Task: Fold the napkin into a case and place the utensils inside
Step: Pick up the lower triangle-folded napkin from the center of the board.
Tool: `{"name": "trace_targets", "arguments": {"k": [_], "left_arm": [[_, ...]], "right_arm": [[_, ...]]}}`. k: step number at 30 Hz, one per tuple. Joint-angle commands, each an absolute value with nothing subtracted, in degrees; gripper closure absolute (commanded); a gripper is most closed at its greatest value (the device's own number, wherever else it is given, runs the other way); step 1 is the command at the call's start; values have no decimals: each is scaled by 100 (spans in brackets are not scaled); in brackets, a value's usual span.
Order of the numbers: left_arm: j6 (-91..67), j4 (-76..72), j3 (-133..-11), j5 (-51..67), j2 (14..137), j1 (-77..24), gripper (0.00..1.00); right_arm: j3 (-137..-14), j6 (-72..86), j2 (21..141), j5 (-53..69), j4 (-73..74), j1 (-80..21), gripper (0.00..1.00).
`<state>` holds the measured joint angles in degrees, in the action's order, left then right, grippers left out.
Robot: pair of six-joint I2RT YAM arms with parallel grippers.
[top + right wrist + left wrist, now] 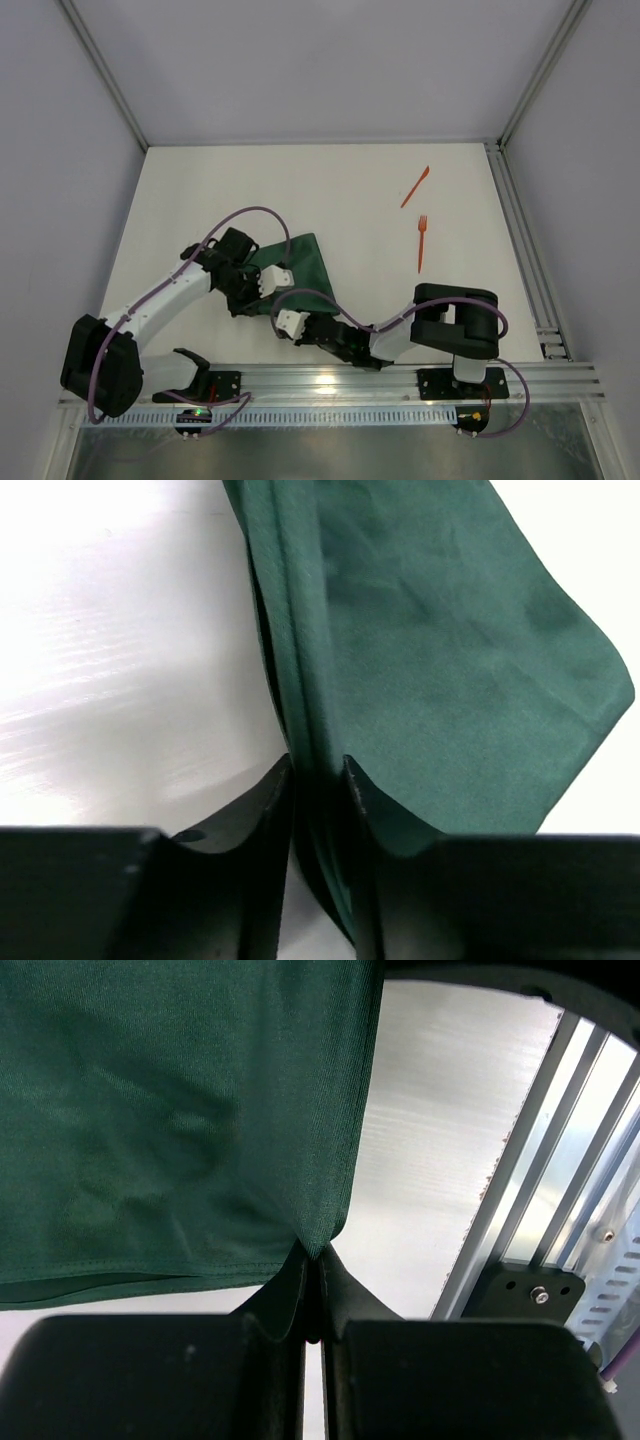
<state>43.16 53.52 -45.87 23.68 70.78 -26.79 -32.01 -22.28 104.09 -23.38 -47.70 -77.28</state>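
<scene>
The dark green napkin (305, 262) lies folded on the white table near the front, between my two arms. My left gripper (272, 278) is shut on one corner of the napkin (170, 1110); the cloth is pinched right at the fingertips of the left gripper (315, 1255). My right gripper (290, 322) comes in from the right side. In the right wrist view the layered edge of the napkin (450, 660) fills the narrow gap of the right gripper (318, 765), gripped on both sides. The two orange utensils lie far right: a knife (415, 187) and a fork (421, 243).
An aluminium rail (400, 378) runs along the table's near edge and shows close to the left gripper as a rail (530, 1190). A metal frame track (525, 240) borders the right side. Grey walls enclose the table.
</scene>
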Motion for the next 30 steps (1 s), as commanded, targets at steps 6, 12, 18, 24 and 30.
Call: {"name": "trace_targets", "arguments": {"k": [6,12,18,24,30], "left_arm": [[4834,5774,-4807,2558,7172,-2356,98],[5053,5880,-4860,2689,7251,-2233,78],[5360,6310,-4921,3111,7102,-2215,52],[5677,6899,-5071,3453,6821,-2005,44],[6240,7391,-5291,3884,6680,-1222,43]], "right_arm": [[-3252,-2048,10178,-1732,-3570,-7559,95],[-3507,-1574,9747,-530,-2348,-7357,96],[-3805,-1328,9650,710,-1627,-7015,96],[-4463,-1134,9791,1959,-757,-6478,96],[-4930,-704,9861,2917,-62,-5995,96]]}}
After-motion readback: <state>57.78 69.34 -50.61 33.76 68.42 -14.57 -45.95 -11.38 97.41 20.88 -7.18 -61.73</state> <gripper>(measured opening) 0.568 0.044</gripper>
